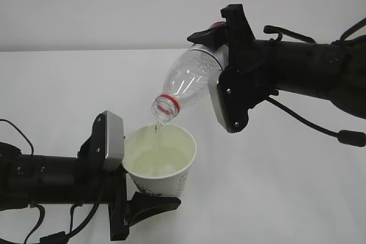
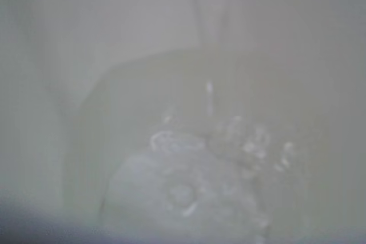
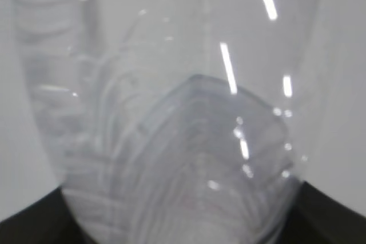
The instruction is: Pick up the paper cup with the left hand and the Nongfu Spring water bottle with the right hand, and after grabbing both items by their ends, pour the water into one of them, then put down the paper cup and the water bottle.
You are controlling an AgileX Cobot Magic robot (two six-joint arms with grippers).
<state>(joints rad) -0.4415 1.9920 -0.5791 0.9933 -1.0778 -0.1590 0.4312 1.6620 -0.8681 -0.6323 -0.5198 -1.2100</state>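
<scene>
Nearest to you, the left hand fingers clamp the paper cup while the right hand fingers grip the tilted Nongfu Spring water bottle, and any drift of its mouth could spill water on the table.

No text, brand or number is legible. A faint printed pattern marks the paper cup side, just above the left pincer, too small to read.
</scene>
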